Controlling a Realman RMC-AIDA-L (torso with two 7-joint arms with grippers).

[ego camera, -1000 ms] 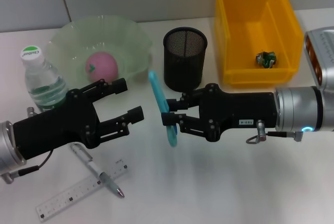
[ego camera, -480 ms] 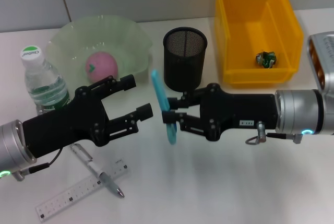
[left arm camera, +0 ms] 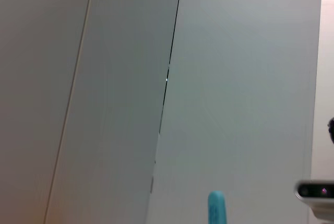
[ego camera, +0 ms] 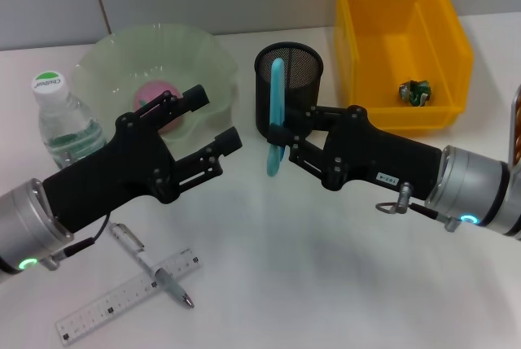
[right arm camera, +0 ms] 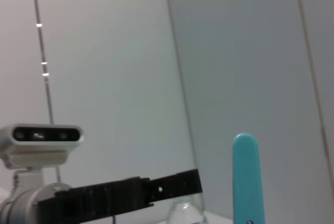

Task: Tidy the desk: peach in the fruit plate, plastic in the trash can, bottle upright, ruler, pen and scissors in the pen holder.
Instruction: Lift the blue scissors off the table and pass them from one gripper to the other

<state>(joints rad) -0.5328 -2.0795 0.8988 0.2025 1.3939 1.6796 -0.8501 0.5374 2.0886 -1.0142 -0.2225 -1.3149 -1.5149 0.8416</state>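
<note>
Head view alone shows right hand [ego camera: 286, 144] clamped on upright scissors [ego camera: 275, 113] beside pen holder [ego camera: 289, 89], left hand [ego camera: 213, 119] spread.

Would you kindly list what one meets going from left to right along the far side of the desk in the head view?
Water bottle → green fruit plate holding the peach → black mesh pen holder → yellow trash can with the crumpled plastic inside.
</note>
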